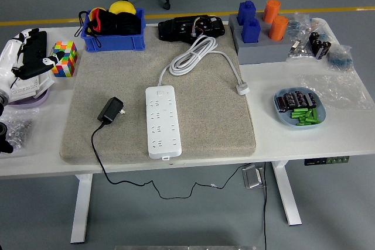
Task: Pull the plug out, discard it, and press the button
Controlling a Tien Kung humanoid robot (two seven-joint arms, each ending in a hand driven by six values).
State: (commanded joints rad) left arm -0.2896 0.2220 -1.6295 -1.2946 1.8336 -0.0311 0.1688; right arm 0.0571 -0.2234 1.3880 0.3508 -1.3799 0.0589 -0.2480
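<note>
A white power strip [162, 120] lies lengthwise on the grey mat [199, 106], its button at the far end. Its white cable [193, 55] coils behind it and ends in a white plug [242, 89] lying on the mat. A black plug adapter [111, 110] lies loose on the mat, left of the strip, apart from it. Its thin black cord [96, 156] runs off the table's front edge. My left hand [30, 57] is at the far left edge, over the table beside the colourful cube [65, 58], fingers relaxed, holding nothing. My right arm is out of view.
A blue bin [113, 29] with dark items and a yellow ball stands at the back left. A black device [191, 28] lies on the mat's back edge. A grey block with blue and orange cylinders [262, 36] stands back right. A blue dish of small parts [299, 108] lies at the right.
</note>
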